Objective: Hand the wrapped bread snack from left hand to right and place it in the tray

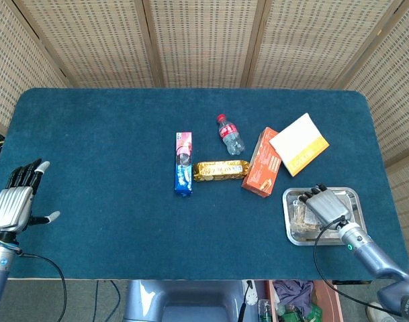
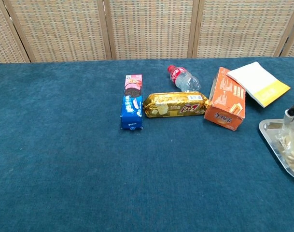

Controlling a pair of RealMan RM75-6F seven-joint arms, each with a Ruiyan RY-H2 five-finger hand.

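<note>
The wrapped bread snack (image 1: pixel 299 215) lies in the left part of the metal tray (image 1: pixel 350 196) at the table's front right. My right hand (image 1: pixel 327 206) sits on top of it, fingers open over the wrapper and no longer holding it. The chest view catches only the tray's left corner (image 2: pixel 271 127), the snack (image 2: pixel 291 143) and a fingertip (image 2: pixel 293 109) at the right border. My left hand (image 1: pixel 14 200) hangs at the table's front left edge, fingers apart and holding nothing.
Behind the tray to the left, a row runs across mid-table: a blue and pink biscuit pack (image 1: pixel 183 164), a gold snack pack (image 1: pixel 221 170), a small bottle (image 1: pixel 230 134), an orange box (image 1: pixel 262 162) and a white and yellow box (image 1: pixel 299 143).
</note>
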